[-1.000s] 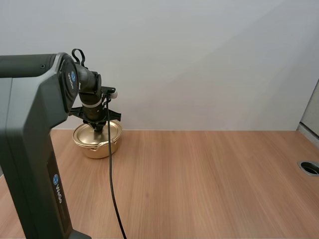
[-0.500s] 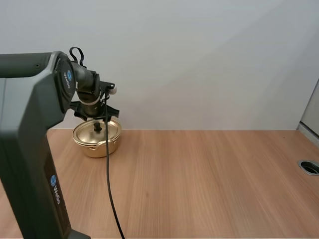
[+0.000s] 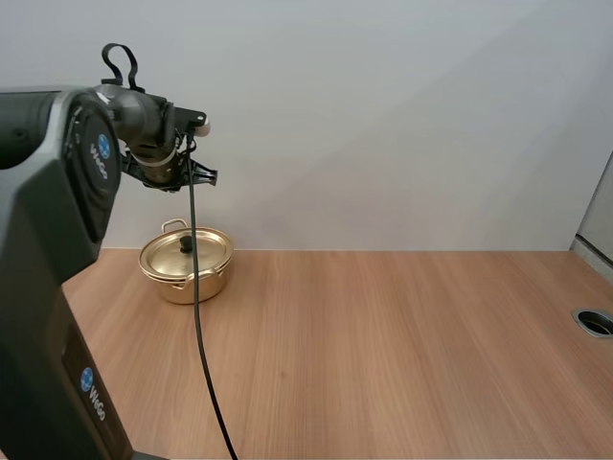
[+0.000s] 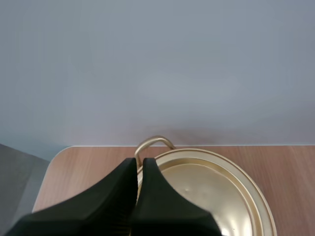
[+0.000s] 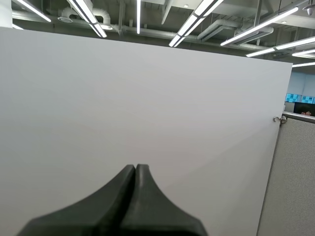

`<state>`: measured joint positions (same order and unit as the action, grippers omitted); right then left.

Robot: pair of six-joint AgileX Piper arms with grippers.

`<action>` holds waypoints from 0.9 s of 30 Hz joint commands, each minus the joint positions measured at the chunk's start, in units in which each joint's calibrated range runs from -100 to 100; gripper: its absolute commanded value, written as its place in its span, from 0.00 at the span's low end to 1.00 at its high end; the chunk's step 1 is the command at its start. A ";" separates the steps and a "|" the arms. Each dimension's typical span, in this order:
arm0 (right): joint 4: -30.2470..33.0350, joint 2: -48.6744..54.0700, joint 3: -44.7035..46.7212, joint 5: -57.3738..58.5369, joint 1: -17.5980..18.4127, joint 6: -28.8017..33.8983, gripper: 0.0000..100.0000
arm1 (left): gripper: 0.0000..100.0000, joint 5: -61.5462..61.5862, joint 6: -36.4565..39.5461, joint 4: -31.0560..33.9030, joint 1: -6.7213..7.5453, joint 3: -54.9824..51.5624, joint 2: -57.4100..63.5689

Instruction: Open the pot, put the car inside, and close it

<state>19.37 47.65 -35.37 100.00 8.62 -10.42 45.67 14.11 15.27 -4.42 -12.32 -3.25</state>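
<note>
In the high view the gold pot (image 3: pixel 188 278), lid (image 3: pixel 170 255) on, sits at the far left of the table (image 3: pixel 402 345) below the left arm (image 3: pixel 144 129); in the left wrist view the left gripper (image 4: pixel 138 163) has its fingers (image 4: pixel 115 194) pressed together over the lid, and is rising away from the pot; in the right wrist view the right gripper (image 5: pixel 136 169) is likewise closed and empty.

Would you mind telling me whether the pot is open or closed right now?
Closed: the lid, with its black knob, sits flat on the pot.
</note>
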 commanded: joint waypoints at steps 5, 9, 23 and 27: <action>2.70 -0.03 12.06 0.00 -0.05 0.70 0.00 | 0.00 1.23 -0.08 -0.18 -0.97 0.09 6.37; 5.26 -0.03 21.34 0.00 -0.05 5.10 0.00 | 0.00 2.06 -0.08 -1.68 -0.97 0.09 12.29; 6.09 7.61 69.19 -27.10 -0.05 17.11 0.00 | 0.00 -2.41 -0.01 -5.26 -0.24 -13.20 40.93; 6.00 7.74 84.72 -39.04 -0.05 18.08 0.00 | 0.00 -13.32 1.85 -5.26 1.86 -28.24 52.72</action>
<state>25.40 55.39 15.97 78.96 8.62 7.67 38.30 14.87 10.04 -3.23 -28.09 37.00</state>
